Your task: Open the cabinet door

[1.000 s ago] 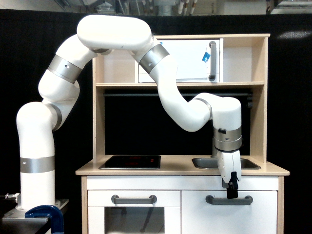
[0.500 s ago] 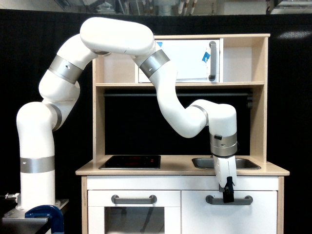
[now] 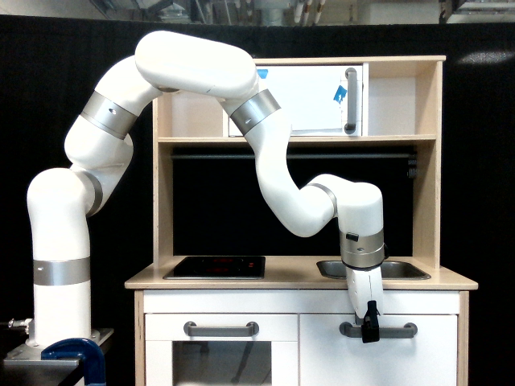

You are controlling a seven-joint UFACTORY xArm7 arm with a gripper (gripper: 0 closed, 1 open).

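Note:
The cabinet door [image 3: 402,360] is the plain white panel at the lower right of the toy kitchen, standing flush with the front. Its horizontal grey bar handle [image 3: 398,330] runs near its top. My gripper [image 3: 369,331] hangs down from the white arm, and its black fingers overlap the left part of that handle. From this side-on view the fingers look like one narrow black block. I cannot tell whether they are closed around the bar.
The glass-windowed oven door [image 3: 211,363] with its own grey handle [image 3: 221,328] is to the left of the cabinet door. A black hob [image 3: 216,266] and a sink [image 3: 406,269] sit in the worktop. The upper white door [image 3: 314,100] has blue tape. A blue clamp [image 3: 76,354] is at bottom left.
The wrist has swung left and lowered. The gripper went from just above the handle's middle down onto the handle's left part. The cabinet door has not moved.

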